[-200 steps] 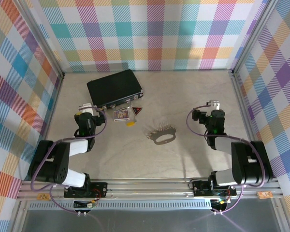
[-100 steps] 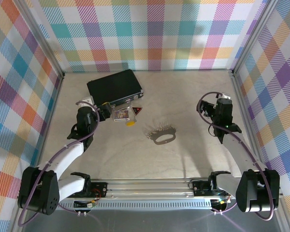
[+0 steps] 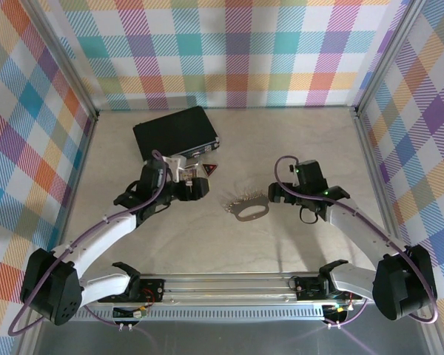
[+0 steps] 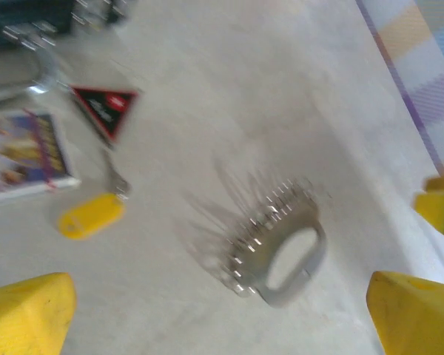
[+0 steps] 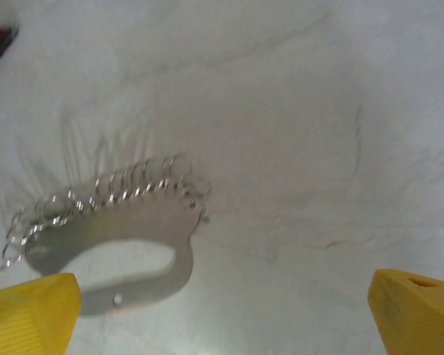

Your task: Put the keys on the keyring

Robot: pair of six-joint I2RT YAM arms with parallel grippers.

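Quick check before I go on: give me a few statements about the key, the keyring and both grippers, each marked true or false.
1. The yellow-headed silver key lies on the table, apart from the flat grey metal keyring with its chain. True.
2. The left gripper is shut on that key. False: its jaws stand open and empty.
3. The right gripper is open, with nothing in it. True.
4. In the top view the keyring lies between the two grippers. True.
5. The red-and-black triangular tag rests on the keyring. False: it lies near the small picture card, away from the keyring.
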